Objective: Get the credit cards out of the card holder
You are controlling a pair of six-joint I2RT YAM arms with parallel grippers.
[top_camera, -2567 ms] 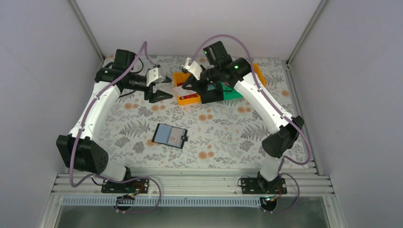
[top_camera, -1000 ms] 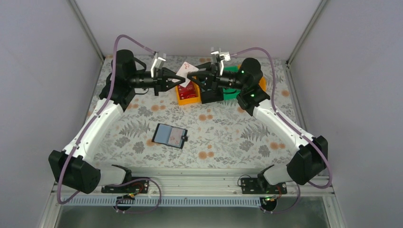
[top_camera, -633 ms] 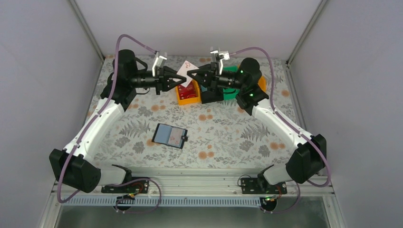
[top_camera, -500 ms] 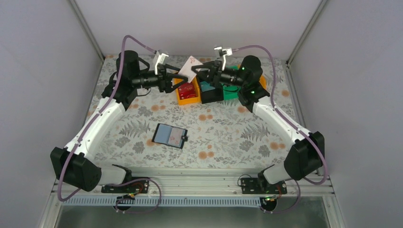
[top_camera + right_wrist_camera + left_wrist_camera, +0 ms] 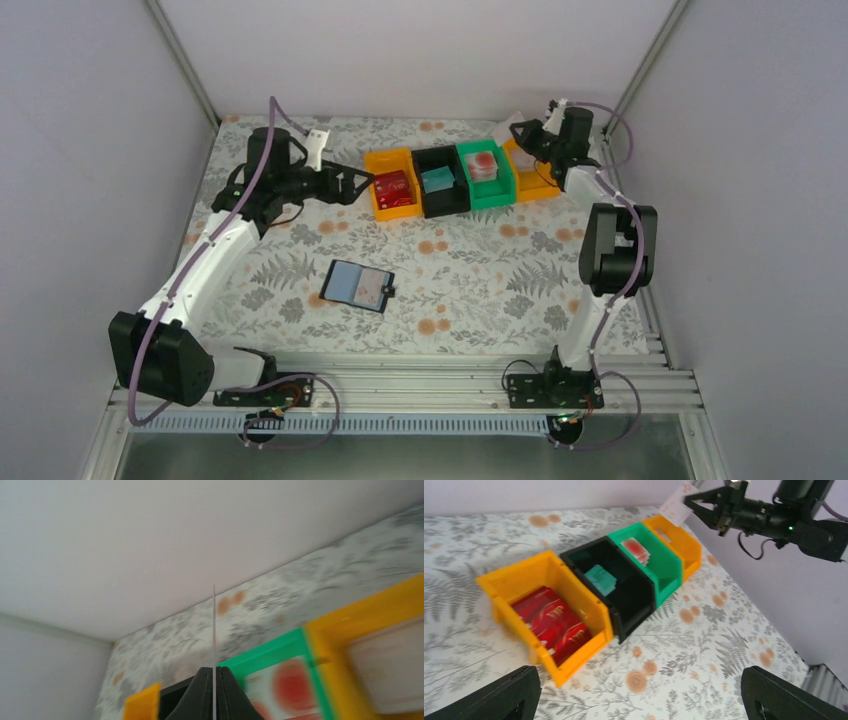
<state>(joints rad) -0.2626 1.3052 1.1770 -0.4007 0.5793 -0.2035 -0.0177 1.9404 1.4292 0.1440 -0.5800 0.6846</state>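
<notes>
The card holder [image 5: 358, 285] lies open on the table's near middle, pale blue-grey faces up, its black tab on the right edge. My right gripper [image 5: 522, 131] is at the back right, above the far-right orange bin [image 5: 540, 170], shut on a thin pale card [image 5: 508, 124]. The right wrist view shows this card [image 5: 214, 630] edge-on between the closed fingers of that gripper [image 5: 214, 672]. The left wrist view also shows the card [image 5: 679, 506], with reddish marks. My left gripper [image 5: 355, 186] is open and empty, just left of the left orange bin [image 5: 392, 190]; it [image 5: 639, 700] also shows in its own view.
Four bins stand in a row at the back. The left orange bin [image 5: 549, 612] holds red cards. The black bin [image 5: 611, 580] holds a teal item. The green bin [image 5: 646, 555] holds cards with red marks. Side walls stand close to both arms.
Both grippers met on a card above the bins. The left gripper let go and lowered beside the left orange bin. The right arm swung to the back right with the card.
</notes>
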